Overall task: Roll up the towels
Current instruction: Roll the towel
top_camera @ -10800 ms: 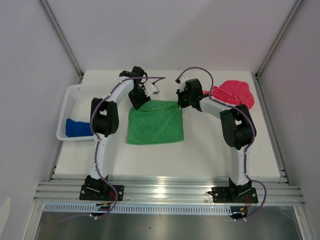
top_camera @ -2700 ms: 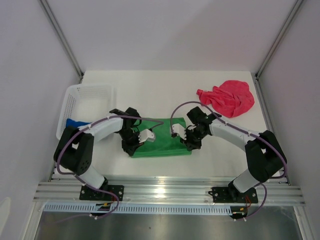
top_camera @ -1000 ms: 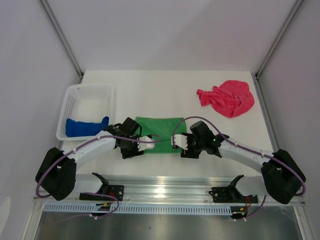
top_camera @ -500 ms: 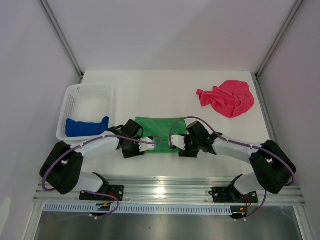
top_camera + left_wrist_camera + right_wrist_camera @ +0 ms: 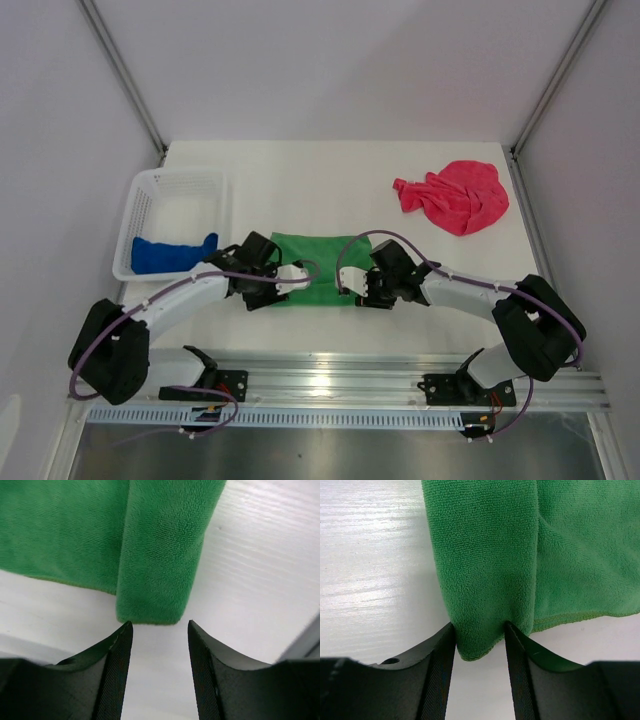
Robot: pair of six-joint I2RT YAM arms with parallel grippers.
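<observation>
The green towel (image 5: 320, 255) lies at the table's front middle, and its near edge is rolled into a thick tube. My left gripper (image 5: 292, 278) is at the tube's left end. In the left wrist view the gripper (image 5: 160, 630) is open, and the tube's end (image 5: 155, 580) sits just beyond the fingertips. My right gripper (image 5: 351, 280) is at the tube's right end. In the right wrist view it (image 5: 479, 629) is partly open, with the tube's end (image 5: 485, 555) between the fingertips. The pink-red towel (image 5: 455, 195) lies crumpled at the back right. The blue towel (image 5: 165, 253) lies in the basket.
A white mesh basket (image 5: 180, 178) stands at the left edge of the white table. Metal frame posts rise at the back corners, and an aluminium rail runs along the near edge by the arm bases.
Both grippers have moved toward the near edge, and less flat green towel shows. Earlier the towel lay spread out further back, and was folded and pulled nearer.
</observation>
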